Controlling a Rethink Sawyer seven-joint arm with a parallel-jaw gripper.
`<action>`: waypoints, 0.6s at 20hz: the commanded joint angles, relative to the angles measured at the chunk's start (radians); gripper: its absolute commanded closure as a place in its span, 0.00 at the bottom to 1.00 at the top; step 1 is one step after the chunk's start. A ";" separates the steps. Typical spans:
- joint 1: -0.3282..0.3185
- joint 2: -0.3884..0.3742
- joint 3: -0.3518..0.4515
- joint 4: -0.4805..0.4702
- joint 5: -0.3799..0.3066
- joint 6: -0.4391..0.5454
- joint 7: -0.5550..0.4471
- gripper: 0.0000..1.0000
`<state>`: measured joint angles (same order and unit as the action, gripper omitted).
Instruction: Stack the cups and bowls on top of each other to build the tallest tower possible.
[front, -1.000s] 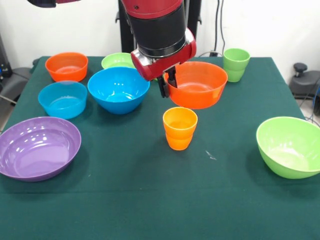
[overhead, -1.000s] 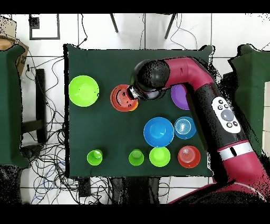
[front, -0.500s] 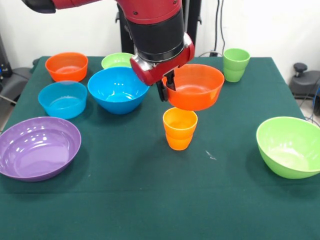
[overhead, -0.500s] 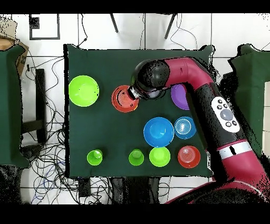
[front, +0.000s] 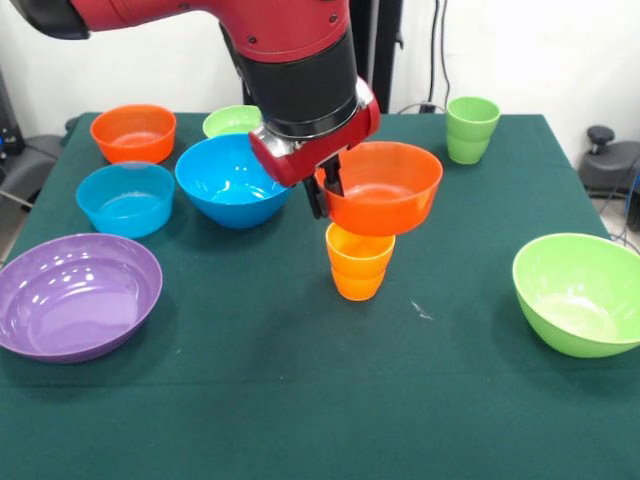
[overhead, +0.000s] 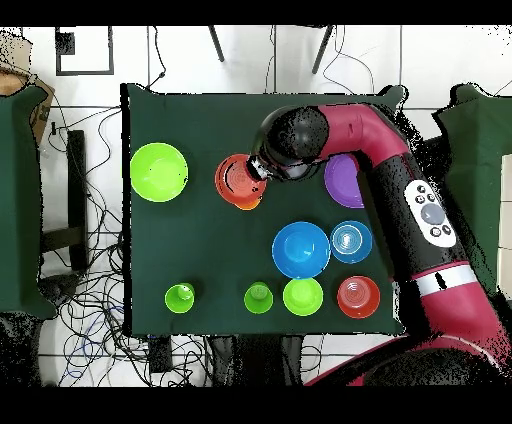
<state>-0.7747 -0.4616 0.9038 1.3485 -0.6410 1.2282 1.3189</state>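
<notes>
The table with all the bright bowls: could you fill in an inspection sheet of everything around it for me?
Surface: green cloth table, one small white fleck on it.
Job's things: large orange bowl held above the orange cup; two green cups at the back; purple bowl, two blue bowls, small orange bowl and two lime bowls stand apart.
Clutter: nothing seen.
Grippers: gripper, jaws pinching the large orange bowl's rim.
Cables: many loose cables on the floor.
Surroundings: white wall, tiled floor.
</notes>
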 joint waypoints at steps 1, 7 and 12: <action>0.032 0.017 -0.019 -0.088 -0.060 0.062 -0.346 1.00; 0.040 0.017 -0.030 -0.118 -0.074 0.081 -0.377 1.00; 0.048 0.003 -0.040 -0.101 -0.080 0.070 -0.361 1.00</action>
<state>-0.7696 -0.4599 0.9038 1.2862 -0.6419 1.2285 1.2804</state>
